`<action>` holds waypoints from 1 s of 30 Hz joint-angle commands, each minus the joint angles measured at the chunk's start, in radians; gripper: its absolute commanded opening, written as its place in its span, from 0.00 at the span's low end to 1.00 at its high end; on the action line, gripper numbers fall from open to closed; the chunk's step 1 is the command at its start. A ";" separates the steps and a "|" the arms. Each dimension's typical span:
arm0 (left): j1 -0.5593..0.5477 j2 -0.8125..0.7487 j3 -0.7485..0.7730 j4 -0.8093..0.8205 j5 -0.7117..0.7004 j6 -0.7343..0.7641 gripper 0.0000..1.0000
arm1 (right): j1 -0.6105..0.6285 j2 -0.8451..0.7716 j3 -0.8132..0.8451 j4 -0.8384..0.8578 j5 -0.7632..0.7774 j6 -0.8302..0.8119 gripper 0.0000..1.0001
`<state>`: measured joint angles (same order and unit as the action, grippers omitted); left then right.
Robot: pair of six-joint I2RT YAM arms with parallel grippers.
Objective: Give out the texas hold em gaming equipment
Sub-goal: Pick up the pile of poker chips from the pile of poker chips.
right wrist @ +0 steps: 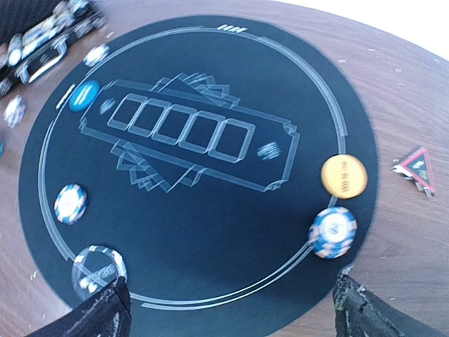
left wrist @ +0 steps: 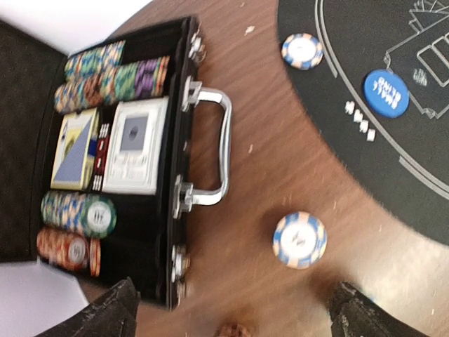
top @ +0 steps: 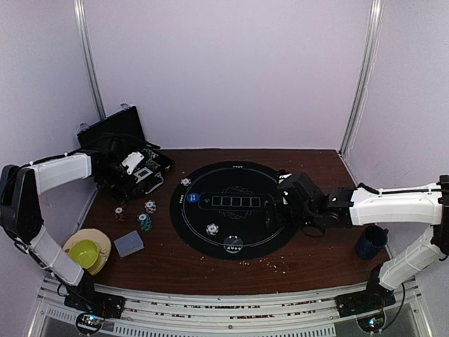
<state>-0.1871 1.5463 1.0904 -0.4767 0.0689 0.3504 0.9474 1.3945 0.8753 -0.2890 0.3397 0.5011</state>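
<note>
- Two sets of fingers stand wide open and empty. The left fingers [left wrist: 112,312] hang beside the open case [left wrist: 140,239], and the right fingers [right wrist: 105,312] hang over the near rim of the round mat [right wrist: 210,232].
- Most chips sit on edge in packed rows [left wrist: 105,77] inside the case. One loose chip [left wrist: 299,240] lies flat on the surface just ahead of the left fingers. A card deck [top: 128,243] lies on the wood nearer the left arm's base.
- On the mat lie a blue button [left wrist: 386,93], an orange button [right wrist: 344,175] and, just beside the orange one at the mat's edge, another chip [right wrist: 332,232].
- Chips look hard, light and smooth. A flat one offers only its thin rim, so the fingers likely need to come right down to the wood and pinch across its width, or it may skid or flip.
- Packed rows may drag neighbouring chips out.
- Cards look slick, so the deck is best squeezed across its sides to keep it from fanning.
</note>
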 commanded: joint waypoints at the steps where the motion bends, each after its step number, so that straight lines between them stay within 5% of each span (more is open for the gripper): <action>1: 0.018 -0.106 -0.078 -0.052 0.008 0.011 0.98 | 0.094 0.048 -0.011 0.059 0.073 0.010 1.00; 11: 0.017 -0.187 -0.133 -0.186 0.191 0.072 0.98 | 0.173 0.111 0.006 0.042 0.160 0.013 1.00; 30: -0.064 -0.040 -0.154 -0.162 0.157 0.090 0.89 | 0.172 0.094 -0.009 0.042 0.232 0.009 1.00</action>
<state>-0.2432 1.4845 0.9321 -0.6586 0.2298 0.4362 1.1152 1.4811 0.8703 -0.2481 0.5343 0.5037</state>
